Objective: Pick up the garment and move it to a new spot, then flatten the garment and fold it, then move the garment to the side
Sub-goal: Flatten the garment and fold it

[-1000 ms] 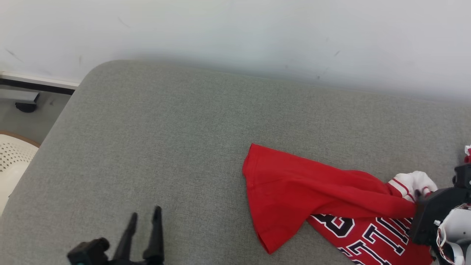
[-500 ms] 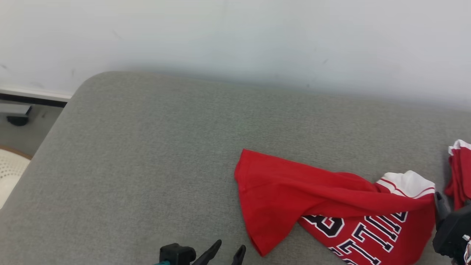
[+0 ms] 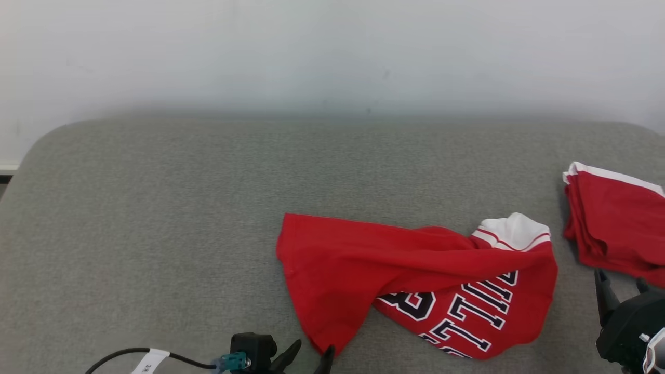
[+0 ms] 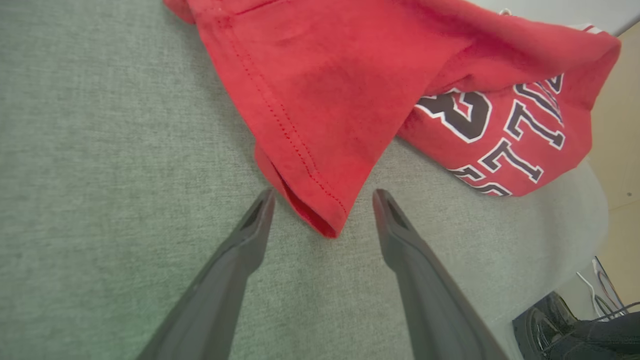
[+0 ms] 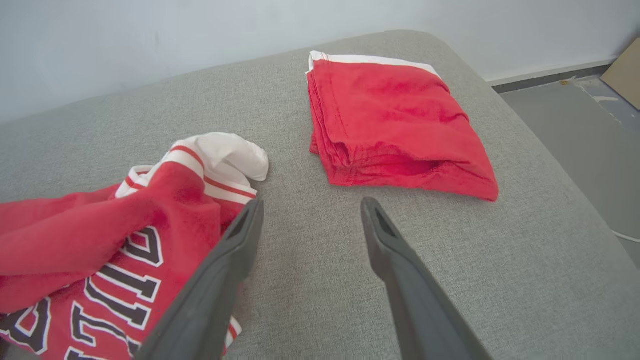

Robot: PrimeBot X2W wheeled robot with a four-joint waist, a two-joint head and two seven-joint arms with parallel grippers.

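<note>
Right gripper (image 3: 621,280) has let go of the red garment (image 3: 415,259) and stands wide at its 3 o'clock, while left gripper (image 3: 313,347), wide too, brackets its 7 o'clock corner.

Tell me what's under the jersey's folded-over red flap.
The flap lies over the jersey's printed front: black-and-white letters show past its edge, the rest of the print is covered. Its left part rests on the grey cushion.
</note>
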